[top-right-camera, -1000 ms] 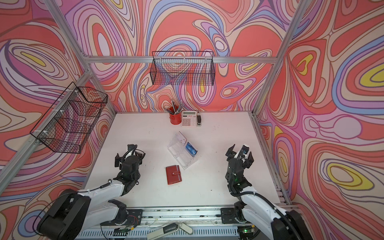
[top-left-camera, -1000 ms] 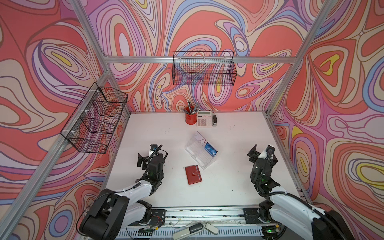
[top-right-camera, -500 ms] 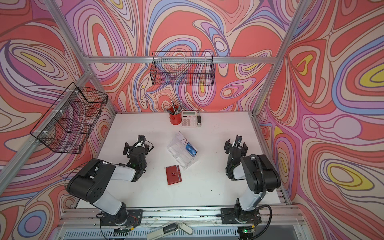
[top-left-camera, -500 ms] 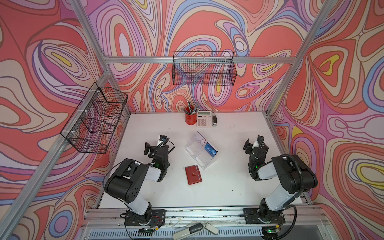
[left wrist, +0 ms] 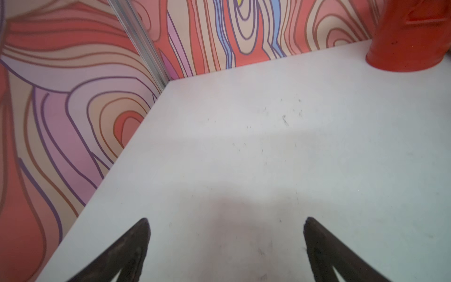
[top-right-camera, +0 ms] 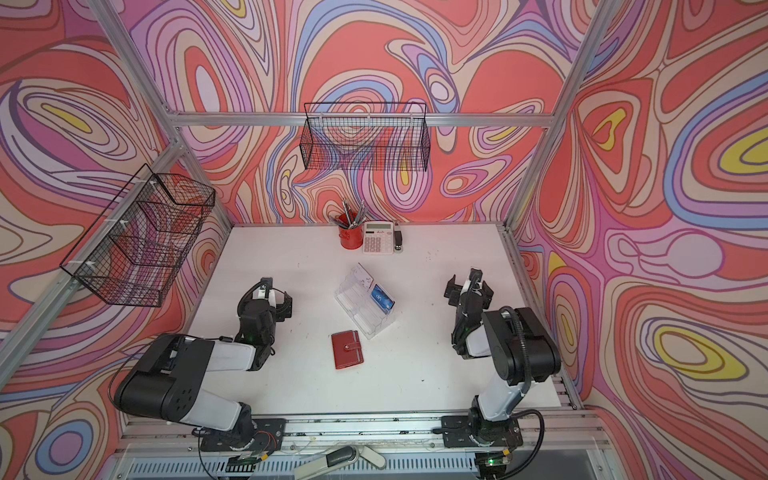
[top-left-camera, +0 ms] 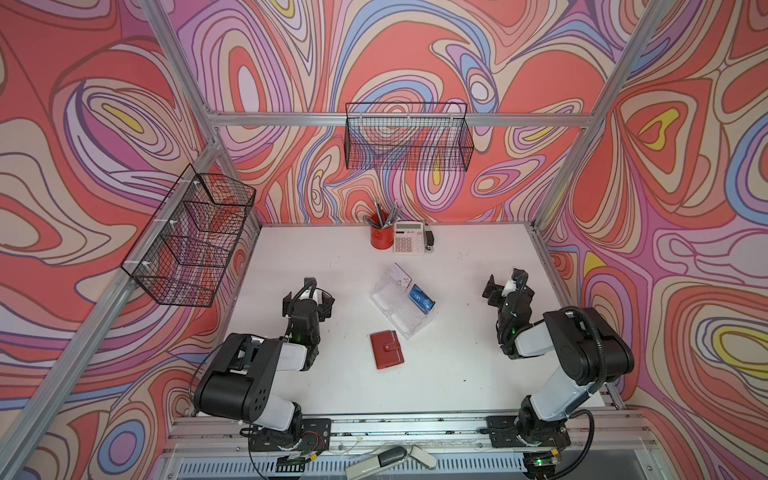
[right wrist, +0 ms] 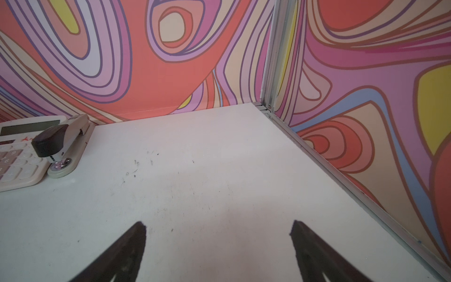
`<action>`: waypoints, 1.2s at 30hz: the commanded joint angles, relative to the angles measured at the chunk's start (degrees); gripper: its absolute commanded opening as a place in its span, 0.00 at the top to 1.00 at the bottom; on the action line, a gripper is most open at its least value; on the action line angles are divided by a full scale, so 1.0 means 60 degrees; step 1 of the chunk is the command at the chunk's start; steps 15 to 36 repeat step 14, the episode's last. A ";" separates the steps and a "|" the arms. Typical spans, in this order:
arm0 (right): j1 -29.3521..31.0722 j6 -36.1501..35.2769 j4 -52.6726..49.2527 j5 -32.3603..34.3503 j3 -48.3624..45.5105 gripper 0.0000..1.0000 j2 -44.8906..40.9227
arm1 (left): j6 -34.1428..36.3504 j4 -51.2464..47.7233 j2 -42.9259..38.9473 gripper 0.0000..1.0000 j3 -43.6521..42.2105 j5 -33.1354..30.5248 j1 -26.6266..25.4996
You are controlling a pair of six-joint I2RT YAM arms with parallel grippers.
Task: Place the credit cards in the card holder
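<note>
Left gripper and right gripper flank the clear card holder.
Your jaws on both stand apart, gripping nothing; a blue credit card sits in the holder.

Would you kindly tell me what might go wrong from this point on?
The clear card holder looks light, so a nudge could slide it or spill the blue card sitting in it. The red wallet lies flat and snapped shut; jaws may scrape the table trying to lift it.
</note>
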 commanded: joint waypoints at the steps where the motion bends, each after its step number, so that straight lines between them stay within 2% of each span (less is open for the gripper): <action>1: 0.0072 -0.0109 0.0100 -0.0042 0.0088 0.02 0.0121 | -0.0515 0.1481 0.0652 0.00 -0.0058 0.0727 0.0400; 2: 0.0065 -0.0111 0.0094 -0.0044 0.0094 0.02 0.0124 | -0.0398 0.1993 0.0897 0.00 -0.0082 0.0581 0.0370; 4: 0.0072 -0.0116 0.0072 -0.0047 0.0101 0.02 0.0120 | -0.0731 0.0148 0.0197 0.00 0.0239 0.0785 0.0414; 6: 0.0061 -0.0110 0.0046 -0.0042 0.0115 0.02 0.0132 | -0.0526 0.1388 0.0759 0.00 0.0107 0.0653 0.0448; 9: 0.0072 -0.0094 -0.0045 -0.0053 0.0181 0.02 0.0161 | -0.0924 0.0011 0.0359 0.00 0.0462 0.0264 0.0463; 11: 0.0068 -0.0090 -0.0012 -0.0051 0.0156 0.02 0.0161 | -0.0760 0.0430 0.0694 0.00 0.0549 0.0176 0.0463; 13: 0.0072 -0.0107 0.0031 -0.0050 0.0125 0.02 0.0132 | -0.0916 -0.0181 0.0467 0.00 0.0645 0.0204 0.0477; 36: 0.0071 -0.0109 0.0103 -0.0052 0.0088 0.02 0.0124 | -0.0899 -0.0038 0.0509 0.00 0.0624 0.0200 0.0477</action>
